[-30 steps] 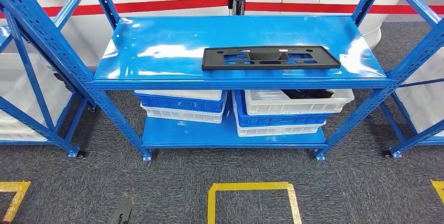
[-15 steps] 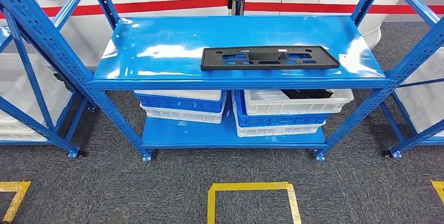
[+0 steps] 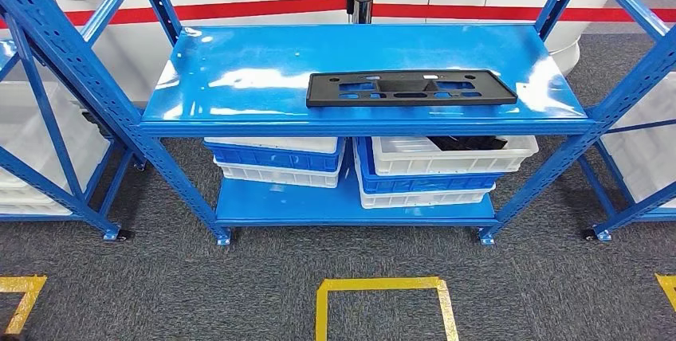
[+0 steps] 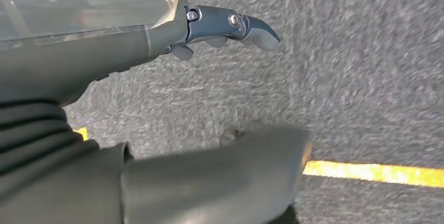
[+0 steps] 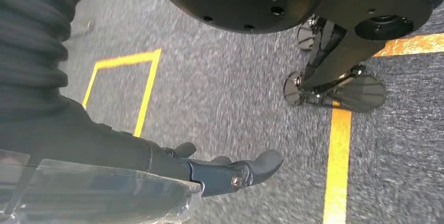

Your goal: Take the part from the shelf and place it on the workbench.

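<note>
While the shelf and the part lying flat at about 2 o'clock on its top deck sit as they did a second ago, the left hand has dropped out of the head view's lower edge, so I judge no reach has begun. Both arms hang over carpet. The left hand is released, holding nothing, thumb and fingers apart; the right hand likewise, its fingers extended and loose.
</note>
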